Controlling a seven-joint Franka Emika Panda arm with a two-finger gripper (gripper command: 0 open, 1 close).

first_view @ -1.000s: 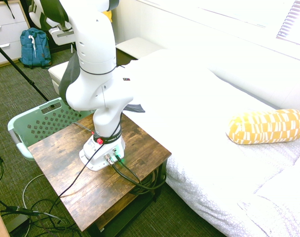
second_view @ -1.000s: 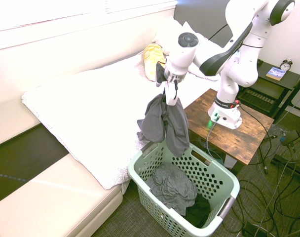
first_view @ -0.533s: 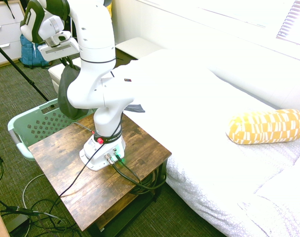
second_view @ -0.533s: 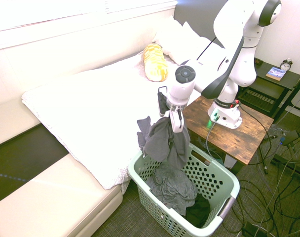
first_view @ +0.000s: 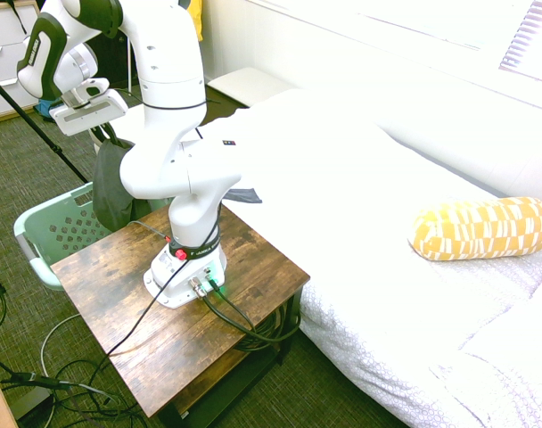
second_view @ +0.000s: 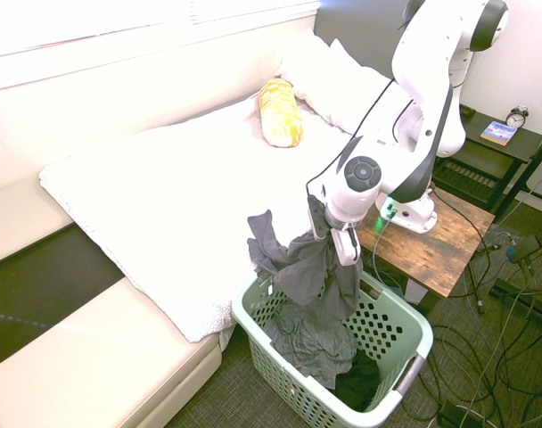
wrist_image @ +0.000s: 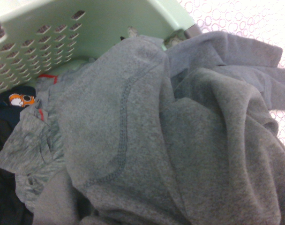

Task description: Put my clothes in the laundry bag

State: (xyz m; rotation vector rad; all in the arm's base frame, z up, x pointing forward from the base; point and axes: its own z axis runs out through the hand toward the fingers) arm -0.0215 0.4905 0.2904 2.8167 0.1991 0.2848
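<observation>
A: We see the gripper (second_view: 341, 242) over the laundry bag (second_view: 412, 321), fingers clamped on a grey garment (second_view: 316, 272) that hangs from it.

B: Agreed. We see the garment's lower end already inside the bag's rim, touching the other clothes (second_view: 308, 339) piled in there. One grey flap sticks out sideways over the rim toward the bed (second_view: 164, 205).

A: We mark the bag on the floor between the bed and the wooden table (second_view: 431, 236). In the first exterior view only a part of the bag (first_view: 53, 227) shows behind the table (first_view: 164, 312), with the dark garment (first_view: 113, 183) hanging beside the arm.

B: Wrist view: we get grey knit fabric (wrist_image: 180, 140) filling most of the picture, stitched seam visible. Perforated mint wall of the bag (wrist_image: 63, 28) behind it.

A: We also spot a dark item with a small orange patch (wrist_image: 13, 101) low in the bag there. What it is, we cannot tell.

B: Elsewhere: yellow-and-white pillow (first_view: 480, 227) lies on the bed, well apart from the bag. Same pillow (second_view: 280, 111) near the white cushions in the second exterior view.

A: A small clock (second_view: 517, 117) on the dark side table at the far end.
</observation>
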